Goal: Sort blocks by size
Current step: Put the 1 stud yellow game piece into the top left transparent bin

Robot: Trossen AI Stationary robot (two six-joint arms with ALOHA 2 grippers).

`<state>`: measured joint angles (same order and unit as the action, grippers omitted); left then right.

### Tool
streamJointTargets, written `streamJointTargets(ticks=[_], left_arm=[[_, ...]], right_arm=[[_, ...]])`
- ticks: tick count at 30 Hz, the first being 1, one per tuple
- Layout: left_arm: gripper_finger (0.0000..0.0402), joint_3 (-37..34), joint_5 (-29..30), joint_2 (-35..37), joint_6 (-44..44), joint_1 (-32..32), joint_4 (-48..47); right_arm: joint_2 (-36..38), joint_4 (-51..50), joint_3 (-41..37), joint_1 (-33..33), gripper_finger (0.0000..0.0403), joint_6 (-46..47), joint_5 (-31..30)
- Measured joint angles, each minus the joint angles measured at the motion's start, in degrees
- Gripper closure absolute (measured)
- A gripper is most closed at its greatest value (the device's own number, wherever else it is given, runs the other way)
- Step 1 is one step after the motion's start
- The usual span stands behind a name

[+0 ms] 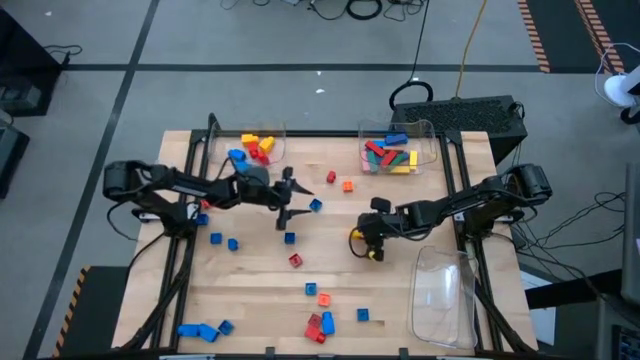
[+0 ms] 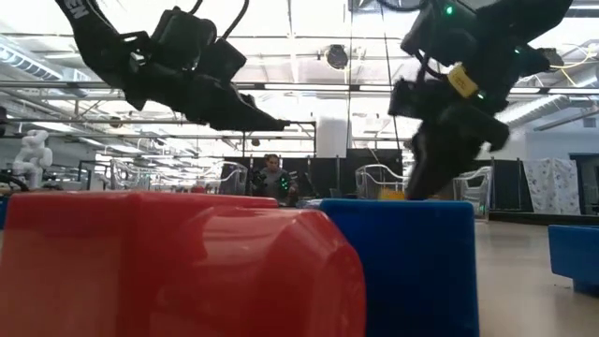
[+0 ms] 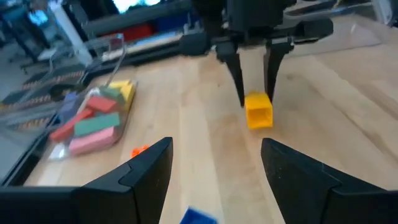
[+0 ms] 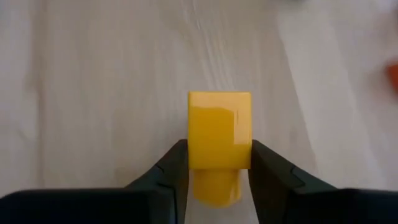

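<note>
A small yellow block (image 4: 219, 127) is held just above the wooden table (image 1: 250, 290), right of the middle. My right gripper (image 4: 217, 163) is shut on it. The left wrist view shows the same block (image 3: 258, 112) at the tips of my right gripper (image 3: 255, 99). My left gripper (image 1: 295, 205) hovers left of the middle, open, with nothing between its fingers (image 3: 149, 163). Loose blue (image 1: 232, 243), red (image 1: 295, 260) and orange (image 1: 347, 185) blocks lie scattered over the table. My right gripper pinches the yellow block by two opposite side faces (image 4: 193, 152) between its two fingers. The fingers slant down from above, from the table's right side. The block sits with a plain face up. It seems to be lifted off the table, though I cannot tell for sure.
A clear tray (image 1: 262, 140) at the far left holds small yellow, red and blue blocks. A second tray (image 1: 425, 135) at the far right holds longer bars. A third clear tray (image 1: 445, 295) lies at the near right. More blocks (image 1: 320, 325) cluster at the near edge.
</note>
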<state>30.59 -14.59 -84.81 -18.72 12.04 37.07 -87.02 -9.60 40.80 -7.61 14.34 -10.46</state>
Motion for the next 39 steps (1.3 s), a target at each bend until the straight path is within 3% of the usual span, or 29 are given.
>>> streamJointTargets(ticks=[7, 16, 18, 31, 39], left_arm=[[0.0133, 0.0, 0.09, -5.6, -2.64, -2.53, 5.72], [0.0015, 0.82, 2.62, -9.4, 1.73, -3.09, 9.18], [0.0005, 1.83, 2.62, -9.97, 1.75, -3.06, 8.89], [0.0036, 4.68, 2.58, -11.13, 2.58, -3.17, 8.27], [0.0069, 5.4, 2.53, -11.13, 4.1, -3.17, 8.7]], right_arm=[[0.0, 11.01, 0.02, 1.54, 0.0283, -5.41, -1.96], [0.0, 18.73, 0.04, 5.11, 0.0284, -10.35, -1.56], [0.0, 20.64, 0.07, 5.68, 0.0284, -11.5, -1.5], [-0.81, 28.81, 0.09, 8.85, 0.0283, -16.56, 1.9], [-2.36, 28.68, 2.42, 9.19, 0.0283, -18.73, 3.24]])
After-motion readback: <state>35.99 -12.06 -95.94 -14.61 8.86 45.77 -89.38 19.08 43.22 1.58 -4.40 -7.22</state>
